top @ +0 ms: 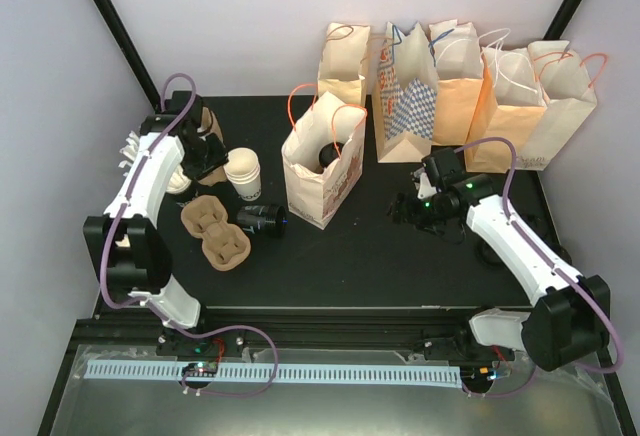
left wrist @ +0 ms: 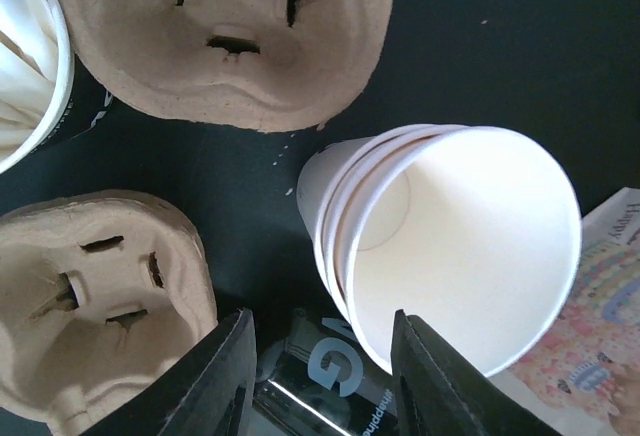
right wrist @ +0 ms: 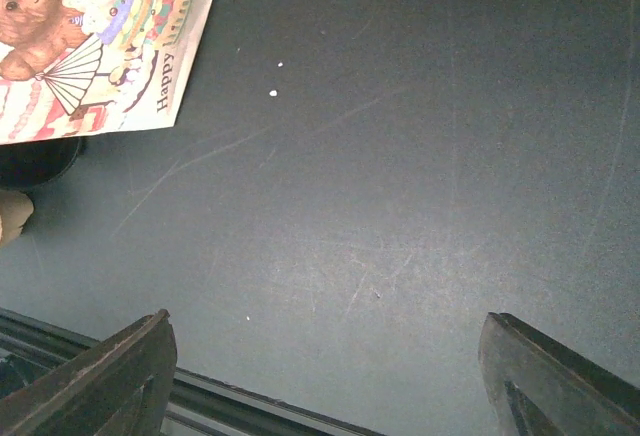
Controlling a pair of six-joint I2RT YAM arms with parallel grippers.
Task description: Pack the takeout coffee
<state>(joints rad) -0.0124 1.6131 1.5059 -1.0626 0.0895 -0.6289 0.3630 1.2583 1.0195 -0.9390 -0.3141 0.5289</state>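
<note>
The takeout coffee shows only as a round black lid down inside the open printed paper bag; its side is hidden. My left gripper hovers high over the cups and carriers, jaws open at a moderate width with nothing between them. Below it stand a stack of plain cream cups and, lying on its side, a glossy black cylinder with pale lettering. My right gripper hangs wide open over bare black table, to the right of the printed bag.
Two brown pulp carriers lie left of the black cylinder. The cream cup stack stands behind the front one. Another white cup sits under my left arm. Several paper bags line the back.
</note>
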